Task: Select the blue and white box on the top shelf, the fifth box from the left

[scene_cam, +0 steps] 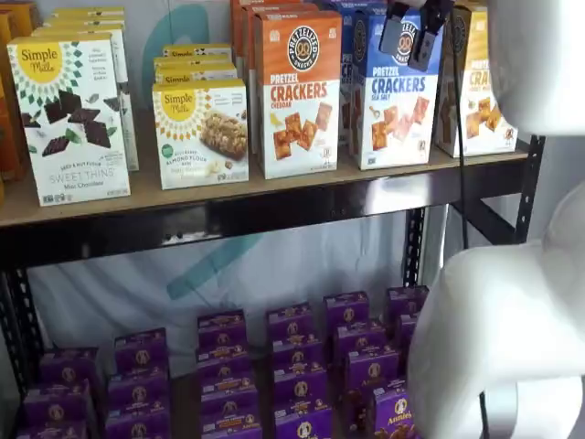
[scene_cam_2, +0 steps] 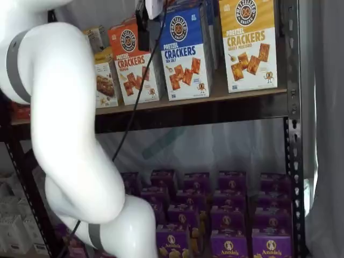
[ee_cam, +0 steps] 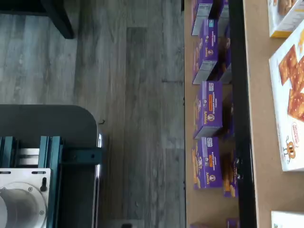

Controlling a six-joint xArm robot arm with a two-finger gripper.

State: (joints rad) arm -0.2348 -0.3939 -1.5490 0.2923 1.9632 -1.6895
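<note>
Purple boxes fill the lower level, apparently upright.

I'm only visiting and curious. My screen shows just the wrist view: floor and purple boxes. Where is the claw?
Observer: In a shelf view the claw hangs open, holding nothing, in front of the blue top of the blue and white box.
Operator: What stands beside that box?
Observer: On the top shelf an orange-topped Cheddar box stands on one side of it and a yellow-topped box on the other.
</note>
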